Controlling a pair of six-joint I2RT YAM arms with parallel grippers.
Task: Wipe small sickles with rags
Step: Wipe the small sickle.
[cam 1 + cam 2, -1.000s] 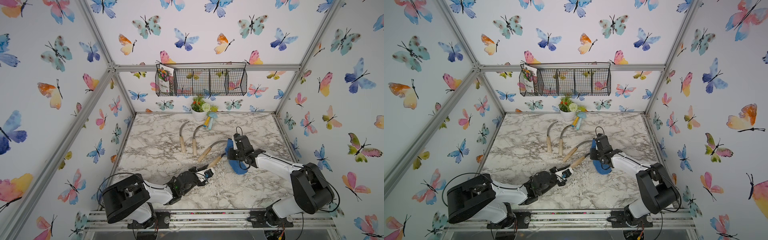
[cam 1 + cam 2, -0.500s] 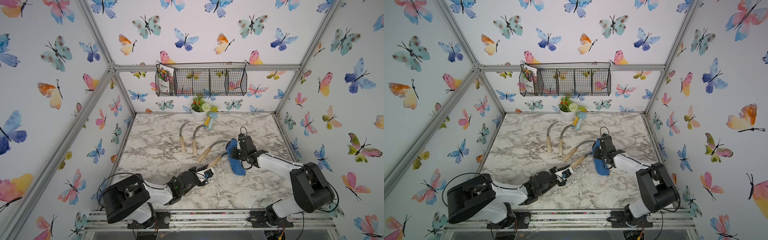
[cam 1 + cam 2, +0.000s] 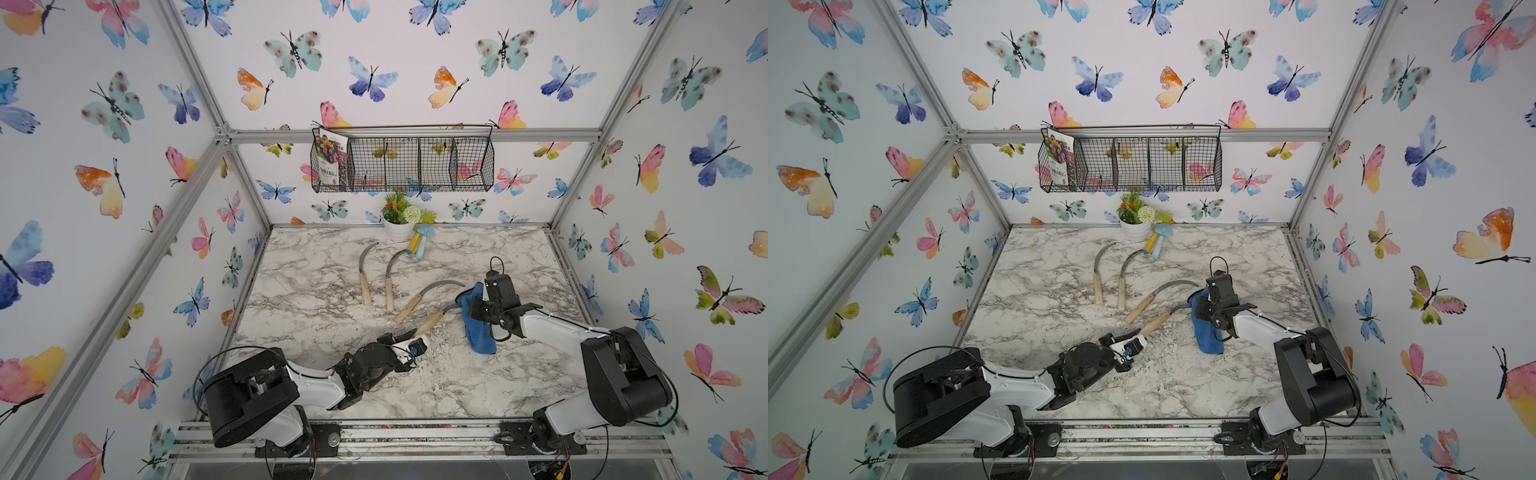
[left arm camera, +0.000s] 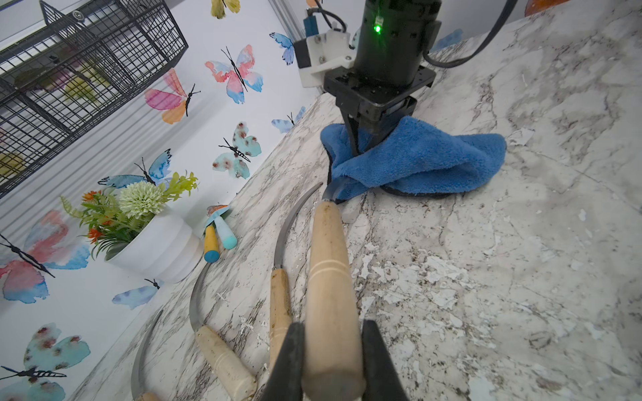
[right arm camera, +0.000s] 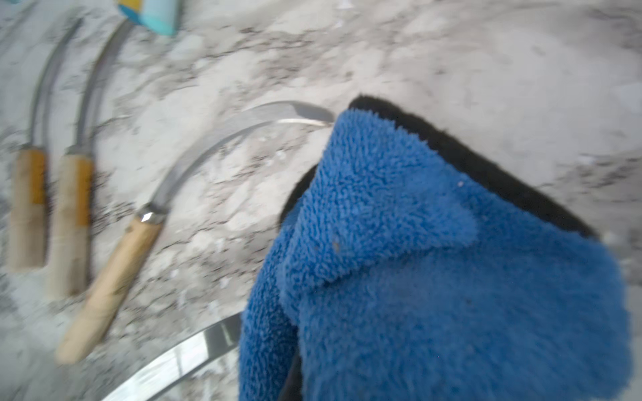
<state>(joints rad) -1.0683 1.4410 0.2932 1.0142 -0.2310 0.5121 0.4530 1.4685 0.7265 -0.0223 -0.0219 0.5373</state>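
Observation:
Several small sickles lie on the marble table (image 3: 316,291). Two lie side by side at the back (image 3: 364,276) (image 3: 388,284), and a third (image 3: 419,299) lies slanted before them. My left gripper (image 4: 332,326) is shut on the wooden handle of a fourth sickle (image 4: 330,277) (image 3: 1154,322), seen in both top views. That sickle's blade (image 5: 180,361) runs under the blue rag (image 3: 478,328) (image 4: 417,156). My right gripper (image 3: 469,305) is shut on the rag, which drapes over the blade and hides the blade's tip and the gripper's fingertips.
A white flower pot (image 3: 398,228) and two mushroom-shaped toys (image 3: 419,245) stand at the back edge. A black wire basket (image 3: 403,164) hangs on the back wall. White flakes (image 3: 440,357) litter the table's front. Aluminium frame posts border the table.
My right gripper has drawn the rag a little along the blade, away from the left arm. The left gripper and the held handle have stayed put.

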